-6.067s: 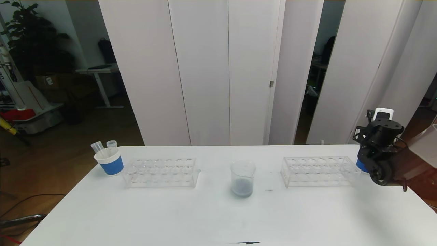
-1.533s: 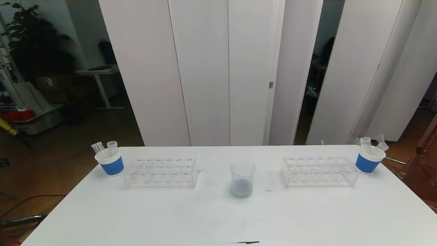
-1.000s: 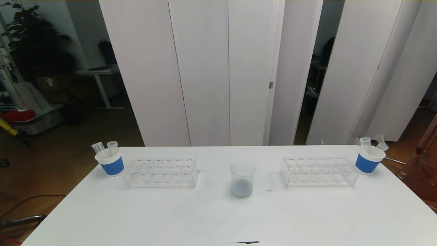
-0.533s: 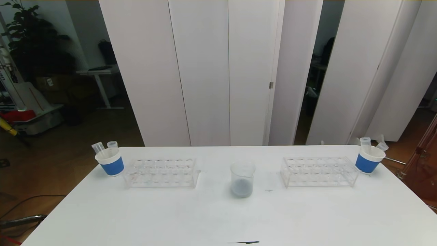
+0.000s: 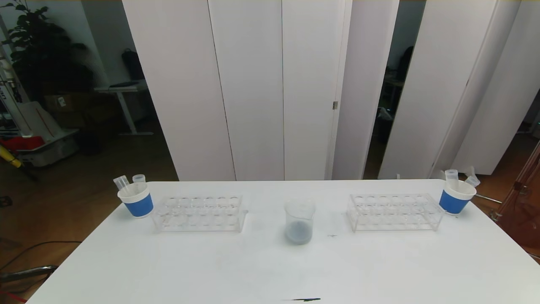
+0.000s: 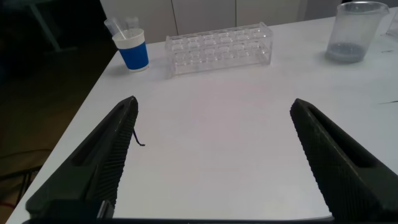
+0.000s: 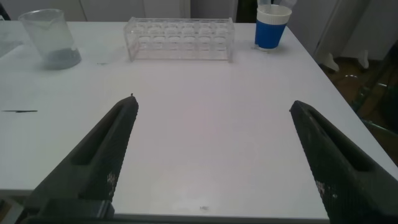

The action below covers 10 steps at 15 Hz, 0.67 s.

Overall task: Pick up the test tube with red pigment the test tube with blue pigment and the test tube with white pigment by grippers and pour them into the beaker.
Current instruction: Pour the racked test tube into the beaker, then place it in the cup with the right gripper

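1. The beaker stands upright near the middle of the white counter, between two clear tube racks, with a shallow layer of grey-blue liquid at its bottom.
2. The left rack and the right rack both look empty.
3. A blue paper cup sits just beside the left rack's outer end, with two clear tubes leaning in it; their contents are too small to make out, so which pigment they held is unclear.
4. A second blue cup stands at the right rack's outer end, also holding clear tubes.
5. The left gripper hovers low over the counter's near left part, jaws spread wide and holding nothing.
6. The right gripper hovers over the near right part, jaws likewise wide and empty.
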Tool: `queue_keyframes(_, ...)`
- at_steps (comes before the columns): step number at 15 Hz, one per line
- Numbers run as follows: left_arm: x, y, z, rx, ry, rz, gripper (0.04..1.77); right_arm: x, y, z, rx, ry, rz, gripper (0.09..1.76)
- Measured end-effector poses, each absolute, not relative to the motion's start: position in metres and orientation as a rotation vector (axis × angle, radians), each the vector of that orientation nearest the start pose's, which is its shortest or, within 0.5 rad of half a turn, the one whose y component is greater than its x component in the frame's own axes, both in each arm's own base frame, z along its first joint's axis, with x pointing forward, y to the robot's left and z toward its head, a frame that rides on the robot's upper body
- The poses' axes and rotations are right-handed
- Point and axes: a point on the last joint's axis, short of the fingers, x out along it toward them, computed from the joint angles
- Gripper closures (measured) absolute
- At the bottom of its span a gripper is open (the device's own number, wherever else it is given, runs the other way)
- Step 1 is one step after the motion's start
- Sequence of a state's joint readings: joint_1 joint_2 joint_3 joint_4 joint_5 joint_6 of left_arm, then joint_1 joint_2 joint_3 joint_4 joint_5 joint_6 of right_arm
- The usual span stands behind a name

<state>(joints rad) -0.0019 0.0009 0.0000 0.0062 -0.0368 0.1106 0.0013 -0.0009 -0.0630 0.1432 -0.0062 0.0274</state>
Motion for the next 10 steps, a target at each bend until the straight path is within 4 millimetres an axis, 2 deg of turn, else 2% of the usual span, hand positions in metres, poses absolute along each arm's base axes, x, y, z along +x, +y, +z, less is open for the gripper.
queue_keyframes(4,-0.0228,-0.0008,0.0749,0.110,0.004,-0.039,0.06,-0.0276,-0.0002,0.0800,0.028,0.051,-0.003,0.10)
queue_keyframes(6,-0.0228,-0.0008,0.0749,0.110,0.004,-0.039,0.06,-0.0252,-0.0002,0.0839,0.024,-0.035,-0.002,0.10)
queue_keyframes(10,-0.0228,-0.0008,0.0749,0.110,0.004,-0.039,0.06,-0.0230,-0.0001,0.0778,0.024,-0.021,-0.002,0.10)
